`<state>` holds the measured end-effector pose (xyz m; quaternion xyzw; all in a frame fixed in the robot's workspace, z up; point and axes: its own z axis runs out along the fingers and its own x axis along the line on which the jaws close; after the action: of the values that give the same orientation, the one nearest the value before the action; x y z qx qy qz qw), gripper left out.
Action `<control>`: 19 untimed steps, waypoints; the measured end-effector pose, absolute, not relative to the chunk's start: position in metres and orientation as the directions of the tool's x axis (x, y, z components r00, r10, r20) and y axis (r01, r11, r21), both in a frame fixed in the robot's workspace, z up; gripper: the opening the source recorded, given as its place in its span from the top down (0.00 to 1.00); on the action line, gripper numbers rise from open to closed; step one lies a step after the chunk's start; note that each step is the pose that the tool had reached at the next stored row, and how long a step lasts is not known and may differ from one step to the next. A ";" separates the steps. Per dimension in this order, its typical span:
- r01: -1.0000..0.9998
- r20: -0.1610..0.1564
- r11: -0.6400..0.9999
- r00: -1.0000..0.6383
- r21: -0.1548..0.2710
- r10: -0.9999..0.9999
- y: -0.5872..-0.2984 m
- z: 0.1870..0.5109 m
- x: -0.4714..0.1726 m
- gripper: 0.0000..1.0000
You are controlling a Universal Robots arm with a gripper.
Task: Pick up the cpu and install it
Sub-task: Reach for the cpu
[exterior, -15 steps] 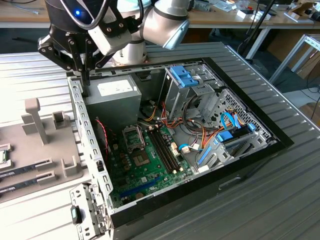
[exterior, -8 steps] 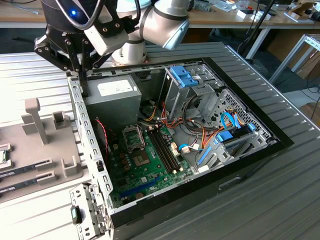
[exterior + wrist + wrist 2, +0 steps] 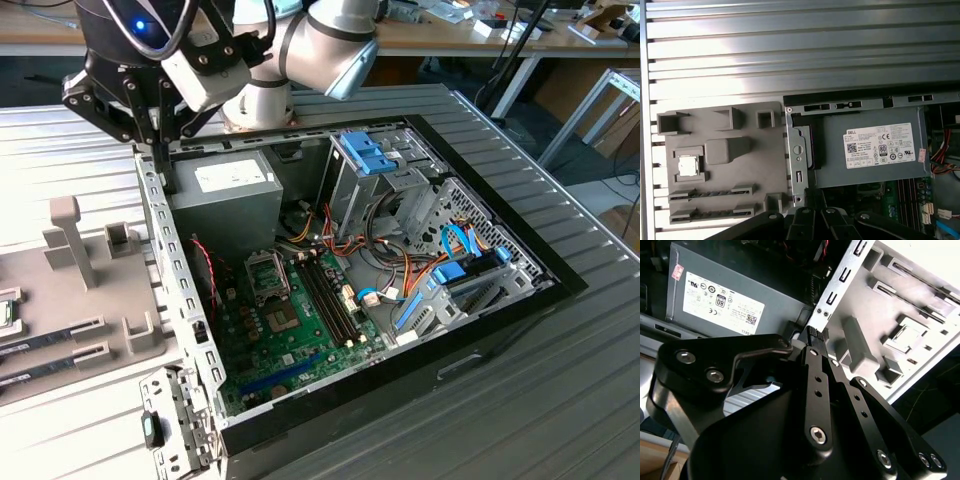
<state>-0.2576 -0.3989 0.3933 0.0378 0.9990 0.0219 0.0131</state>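
The cpu (image 3: pixel 688 165), a small silver square with a thin green rim, lies in a square recess of the grey holder tray (image 3: pixel 740 165), outside the computer case. It also shows at the exterior view's left edge, the cpu (image 3: pixel 7 312). My gripper (image 3: pixel 160 160) hangs over the case's left wall, beside the grey power supply (image 3: pixel 225 190), well away from the chip. In the second wrist view the gripper (image 3: pixel 812 334) has its black fingers pressed together with nothing between them. The silver socket frame (image 3: pixel 267 274) sits on the green motherboard (image 3: pixel 250 345).
Two memory sticks (image 3: pixel 710 193) lie in slots of the tray beside the cpu. A tall grey post (image 3: pixel 70 240) rises from the tray. The open case (image 3: pixel 480 300) holds blue drive brackets, cables and memory slots. It rests on a ribbed metal table (image 3: pixel 560 400).
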 end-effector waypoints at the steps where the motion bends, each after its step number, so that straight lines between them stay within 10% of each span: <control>1: 0.075 -0.024 0.996 -0.997 0.045 0.076 -0.399 0.393 -0.258 0.90; 19: 0.075 -0.024 0.996 -0.997 0.045 0.076 -0.399 0.393 -0.269 0.90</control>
<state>-0.2687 -0.3989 0.3933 0.0379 0.9990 0.0219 0.0131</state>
